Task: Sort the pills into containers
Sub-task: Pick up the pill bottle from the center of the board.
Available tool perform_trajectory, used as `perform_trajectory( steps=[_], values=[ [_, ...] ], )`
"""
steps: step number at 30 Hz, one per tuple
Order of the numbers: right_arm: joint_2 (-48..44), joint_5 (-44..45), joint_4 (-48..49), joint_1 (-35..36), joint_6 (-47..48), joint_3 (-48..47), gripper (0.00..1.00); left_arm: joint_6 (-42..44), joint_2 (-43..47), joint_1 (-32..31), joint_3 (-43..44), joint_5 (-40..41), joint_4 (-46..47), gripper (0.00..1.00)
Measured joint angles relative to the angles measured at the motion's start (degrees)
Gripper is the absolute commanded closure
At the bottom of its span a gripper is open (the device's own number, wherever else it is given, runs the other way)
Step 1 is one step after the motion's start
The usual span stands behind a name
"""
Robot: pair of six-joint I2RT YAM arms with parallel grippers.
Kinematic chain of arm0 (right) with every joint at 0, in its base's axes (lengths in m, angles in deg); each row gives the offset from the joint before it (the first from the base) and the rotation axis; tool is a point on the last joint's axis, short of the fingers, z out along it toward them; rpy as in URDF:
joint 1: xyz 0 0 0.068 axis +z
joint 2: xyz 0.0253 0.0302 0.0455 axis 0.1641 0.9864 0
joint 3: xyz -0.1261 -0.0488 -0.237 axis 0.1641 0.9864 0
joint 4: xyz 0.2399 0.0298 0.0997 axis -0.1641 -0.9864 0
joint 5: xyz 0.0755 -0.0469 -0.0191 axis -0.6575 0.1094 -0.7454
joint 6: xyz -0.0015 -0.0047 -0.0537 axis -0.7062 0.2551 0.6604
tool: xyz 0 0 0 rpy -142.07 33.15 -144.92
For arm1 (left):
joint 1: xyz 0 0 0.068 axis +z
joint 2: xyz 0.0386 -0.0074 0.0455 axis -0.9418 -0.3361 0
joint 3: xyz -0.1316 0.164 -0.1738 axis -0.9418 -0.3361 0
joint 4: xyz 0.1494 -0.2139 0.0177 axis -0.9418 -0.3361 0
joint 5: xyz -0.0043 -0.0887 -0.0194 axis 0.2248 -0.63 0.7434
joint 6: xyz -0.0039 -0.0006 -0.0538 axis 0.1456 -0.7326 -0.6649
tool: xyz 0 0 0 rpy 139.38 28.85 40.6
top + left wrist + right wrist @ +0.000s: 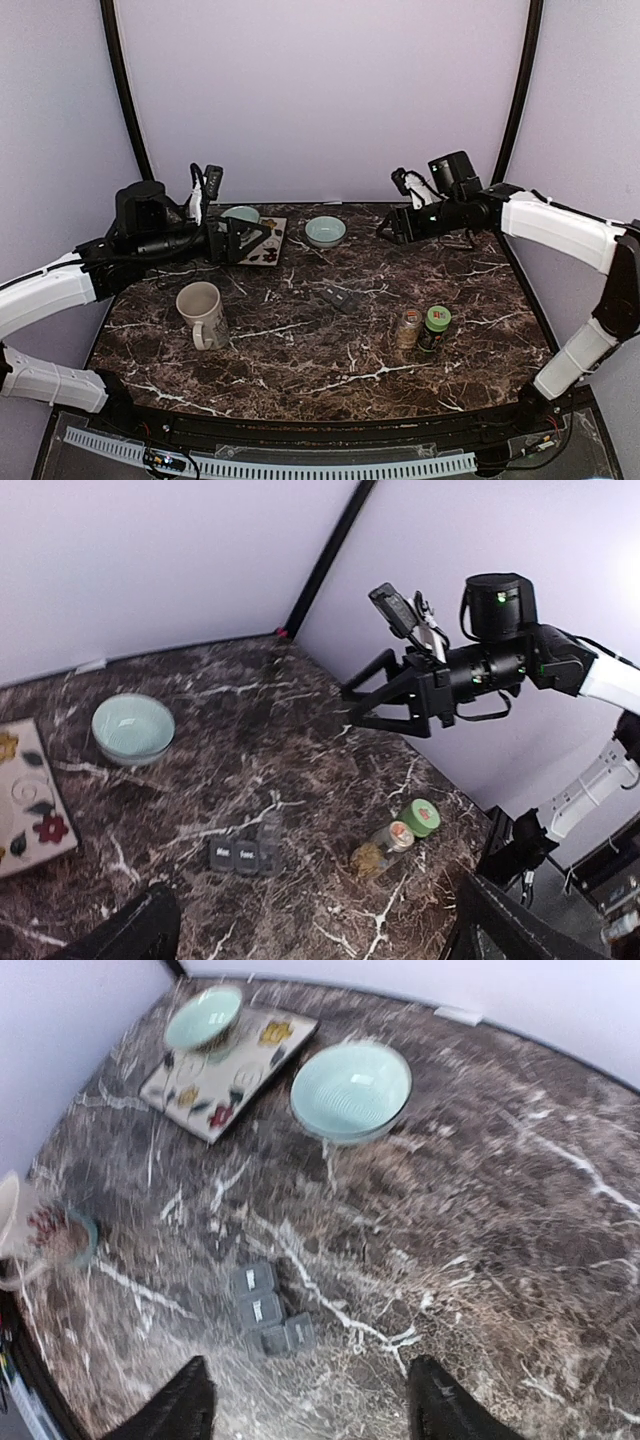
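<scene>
A dark pill organizer [340,298] lies mid-table; it also shows in the left wrist view [245,852] and the right wrist view [268,1310]. Two pill bottles stand at the right front: a clear one with an orange cap [409,327] and a green-capped one [435,328], also in the left wrist view [385,843] [421,818]. My left gripper [258,240] is open, held above the patterned tray at the back left. My right gripper [385,232] is open, raised over the back right of the table, empty. No loose pills show.
A patterned tray [272,247] with a small teal bowl [241,215] sits at the back left. A second teal bowl [326,231] stands beside it. A cream mug [201,312] stands at the left front. The table is dark marble.
</scene>
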State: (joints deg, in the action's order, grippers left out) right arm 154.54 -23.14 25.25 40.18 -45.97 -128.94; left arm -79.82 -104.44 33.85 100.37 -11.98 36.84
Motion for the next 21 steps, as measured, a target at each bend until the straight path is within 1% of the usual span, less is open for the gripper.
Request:
perform_trajectory(
  steps=[1,3,6,9,11,13,18,21],
  values=[
    [-3.8,3.7,2.8,0.8,0.0,2.2,0.01,2.0,1.8,-2.0,0.3,2.3,-0.1,0.01],
    [-10.2,9.9,8.9,1.6,-1.9,6.9,0.00,5.0,5.0,-4.1,-0.1,5.6,0.3,0.01],
    [-17.9,18.8,18.7,0.4,-5.8,14.4,0.01,6.7,7.5,-4.1,-2.6,10.4,3.2,0.01],
    [-19.4,22.0,24.5,-1.8,-7.4,17.9,0.09,4.7,5.6,-3.5,-4.3,14.4,4.2,0.03],
    [-18.2,22.7,25.3,-2.8,-7.1,17.6,0.16,3.3,2.8,-2.9,-4.2,14.4,4.1,0.13],
    [-16.5,22.9,24.4,-3.0,-6.7,16.2,0.18,1.8,-0.3,-2.6,-3.5,13.6,3.1,0.15],
    [-17.3,22.7,21.3,-3.0,-7.2,15.9,0.18,-0.7,-7.5,-2.7,2.9,13.6,-2.1,0.09],
    [-18.5,22.9,15.7,-3.0,-8.0,15.4,0.17,-1.3,-9.8,-4.8,6.2,16.2,-5.1,0.05]
  ],
)
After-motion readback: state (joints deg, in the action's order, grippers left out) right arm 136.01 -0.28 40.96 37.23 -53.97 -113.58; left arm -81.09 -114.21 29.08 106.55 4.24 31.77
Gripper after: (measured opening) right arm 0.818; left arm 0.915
